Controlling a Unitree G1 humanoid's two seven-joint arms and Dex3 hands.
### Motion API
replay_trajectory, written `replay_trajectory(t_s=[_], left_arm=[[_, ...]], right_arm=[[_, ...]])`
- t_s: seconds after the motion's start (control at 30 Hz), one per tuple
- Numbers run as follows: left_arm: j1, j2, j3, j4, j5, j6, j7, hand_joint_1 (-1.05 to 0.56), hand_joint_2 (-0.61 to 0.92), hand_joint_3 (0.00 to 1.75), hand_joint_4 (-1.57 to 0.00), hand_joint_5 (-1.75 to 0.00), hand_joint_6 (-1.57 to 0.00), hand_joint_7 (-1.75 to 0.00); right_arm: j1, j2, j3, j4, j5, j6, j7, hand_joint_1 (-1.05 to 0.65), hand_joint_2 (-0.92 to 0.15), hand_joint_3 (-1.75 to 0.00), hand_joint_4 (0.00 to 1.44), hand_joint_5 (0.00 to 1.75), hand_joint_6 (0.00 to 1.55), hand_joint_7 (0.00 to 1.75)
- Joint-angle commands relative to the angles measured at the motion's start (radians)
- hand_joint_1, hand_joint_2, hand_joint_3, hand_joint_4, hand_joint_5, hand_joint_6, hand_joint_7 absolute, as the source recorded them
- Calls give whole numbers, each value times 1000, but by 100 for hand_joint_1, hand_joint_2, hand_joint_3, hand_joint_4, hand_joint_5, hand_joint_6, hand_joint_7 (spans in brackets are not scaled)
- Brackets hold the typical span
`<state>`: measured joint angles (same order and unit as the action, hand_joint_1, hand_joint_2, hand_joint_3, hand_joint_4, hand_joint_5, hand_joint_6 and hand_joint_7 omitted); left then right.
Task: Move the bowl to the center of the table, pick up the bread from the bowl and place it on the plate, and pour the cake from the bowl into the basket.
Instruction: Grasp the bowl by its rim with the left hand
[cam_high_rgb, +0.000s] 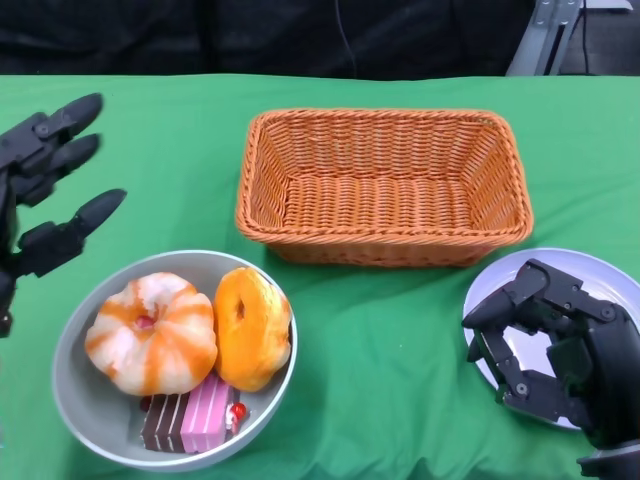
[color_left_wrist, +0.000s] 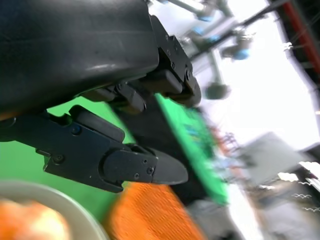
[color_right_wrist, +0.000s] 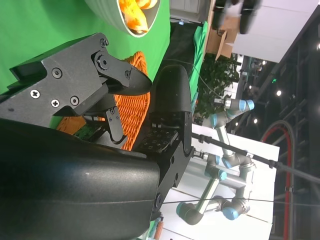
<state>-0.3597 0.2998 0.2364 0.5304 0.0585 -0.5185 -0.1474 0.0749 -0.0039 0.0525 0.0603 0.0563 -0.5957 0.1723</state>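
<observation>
1. The left hand (cam_high_rgb: 45, 190) is seen at the far left of the head view, raised over the green tablecloth (cam_high_rgb: 380, 350), with its fingers (cam_high_rgb: 95, 210) spread apart and nothing held in them.
2. The grey bowl (cam_high_rgb: 75, 395) is placed at the lower left of the table, just beside the left hand and apart from it.
3. Three things are held in the bowl: a round orange-and-white bread (cam_high_rgb: 152, 333) on the left, an orange doughnut-shaped bread (cam_high_rgb: 250, 327) leaning on edge against it on the right, and a pink and brown slice of cake (cam_high_rgb: 190, 415) lying at the near side below them.
4. The wicker basket (cam_high_rgb: 385, 245) is set at the middle of the table, beyond the bowl and to its right, and nothing is seen inside it.
5. The grey plate (cam_high_rgb: 590, 265) is found at the lower right, near the basket's right corner, and is partly covered by the right hand.
6. The right hand (cam_high_rgb: 555, 345) is held over the plate with its fingers curled inward, and nothing is gripped in them.
7. In the right wrist view, the basket (color_right_wrist: 132, 107) and the bowl's rim (color_right_wrist: 112, 20) are seen past the fingers (color_right_wrist: 120, 77) of that hand.
</observation>
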Motion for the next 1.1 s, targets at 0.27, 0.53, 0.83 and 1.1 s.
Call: replay_trajectory(t_s=[0.27,0.53,0.83,1.1], left_arm=[[-74,112,-52,200,29,184,-21,-64,92,55,-15,-1,-17,0],[-55,73,-30,220,-124,311,-164,-62,92,63,-6,0,-8,0],[-26,160,-99,29,-73,555,-222,-66,92,65,-19,-6,-20,-5],[-30,283,-207,-116,-22,790,-401,-61,92,69,-16,-3,-16,-2]], right_arm=[[-4,-12,-7,13,-2,-12,4,-14,-64,-83,78,150,74,119],[-6,-9,-7,20,-3,-20,5,-14,-65,-80,79,150,75,118],[-4,-8,-2,12,2,-6,9,-14,-64,-81,78,151,74,120],[-5,-9,-5,15,-4,-8,4,-15,-65,-80,78,152,74,120]])
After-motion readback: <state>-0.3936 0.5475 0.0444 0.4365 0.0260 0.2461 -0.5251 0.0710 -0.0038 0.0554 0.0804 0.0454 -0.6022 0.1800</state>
